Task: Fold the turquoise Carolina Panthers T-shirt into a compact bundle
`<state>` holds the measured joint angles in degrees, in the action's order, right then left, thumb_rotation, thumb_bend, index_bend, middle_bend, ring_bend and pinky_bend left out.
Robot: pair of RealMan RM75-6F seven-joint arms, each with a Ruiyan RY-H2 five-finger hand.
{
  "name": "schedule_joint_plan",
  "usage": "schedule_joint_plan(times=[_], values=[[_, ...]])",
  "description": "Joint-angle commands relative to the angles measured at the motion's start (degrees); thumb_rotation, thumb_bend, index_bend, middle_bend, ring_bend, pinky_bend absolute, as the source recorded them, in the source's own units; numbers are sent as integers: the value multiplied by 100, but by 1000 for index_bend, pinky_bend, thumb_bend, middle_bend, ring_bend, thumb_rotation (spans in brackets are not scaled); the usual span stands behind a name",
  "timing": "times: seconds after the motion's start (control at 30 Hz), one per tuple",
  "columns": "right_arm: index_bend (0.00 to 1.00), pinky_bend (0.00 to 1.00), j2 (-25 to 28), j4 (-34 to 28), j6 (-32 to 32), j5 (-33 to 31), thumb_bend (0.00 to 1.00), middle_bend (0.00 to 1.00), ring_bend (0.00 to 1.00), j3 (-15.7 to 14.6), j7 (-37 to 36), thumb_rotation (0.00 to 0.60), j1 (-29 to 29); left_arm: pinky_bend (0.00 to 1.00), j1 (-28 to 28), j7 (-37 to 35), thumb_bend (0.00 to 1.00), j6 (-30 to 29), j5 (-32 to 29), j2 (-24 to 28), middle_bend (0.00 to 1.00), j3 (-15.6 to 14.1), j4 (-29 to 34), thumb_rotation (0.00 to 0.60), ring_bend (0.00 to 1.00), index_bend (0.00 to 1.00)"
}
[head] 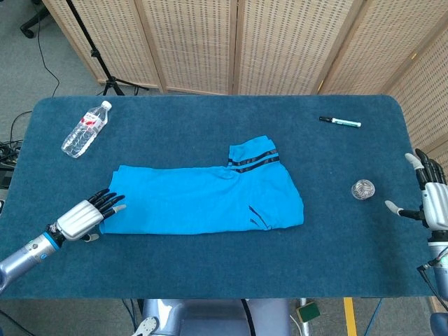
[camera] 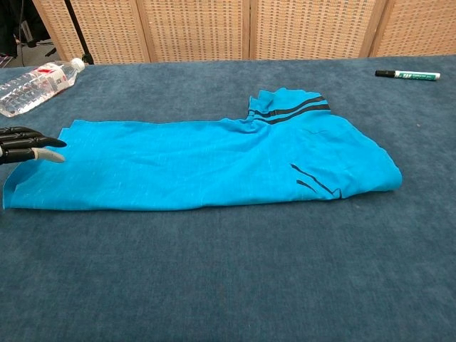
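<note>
The T-shirt [head: 210, 199] lies folded lengthwise; cross-folds remain, I judge. My left hand [head: 87, 215] reaches its hem empty, fingers apart; my right hand [head: 428, 199] idles, spread.

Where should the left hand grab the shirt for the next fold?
Probably the shirt's hem end, coming from the robot's left. The shirt lies flat as a long strip, so that narrow end is the free edge to carry over toward the sleeve end. The left hand is already there, fingers at the edge. Pinch both hem corners' layers if reachable.
</note>
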<state>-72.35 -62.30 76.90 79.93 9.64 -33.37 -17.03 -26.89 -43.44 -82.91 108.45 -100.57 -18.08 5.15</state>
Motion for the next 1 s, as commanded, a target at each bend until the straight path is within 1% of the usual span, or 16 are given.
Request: schedule_joint_plan(times=[0.03, 0.13, 0.4, 0.83, 1.0], values=[[0, 0, 2, 6, -3, 6, 0, 0, 0, 9, -18, 600, 6, 0, -7, 13, 83, 16, 2, -8, 0, -12, 1, 600, 0, 0], [0, 0, 11, 6, -18, 19, 0, 0, 0, 11, -50, 600, 11, 0, -16, 20, 151, 36, -2, -10, 0, -25, 2, 600, 0, 0], [0, 0, 28, -3, -24, 38, 0, 0, 0, 27, -82, 600, 26, 0, -12, 0, 229, -2, -10, 20, 0, -51, 2, 600, 0, 0], [0, 0, 54, -36, -24, 78, 0, 0, 0, 43, -107, 600, 44, 0, -31, 66, 243, 86, 5, -4, 0, -115, 17, 600, 0, 0], [0, 0, 60, -46, -15, 104, 0, 0, 0, 41, -123, 600, 51, 0, -37, 17, 342, 132, -51, -23, 0, -77, 41, 600, 0, 0]])
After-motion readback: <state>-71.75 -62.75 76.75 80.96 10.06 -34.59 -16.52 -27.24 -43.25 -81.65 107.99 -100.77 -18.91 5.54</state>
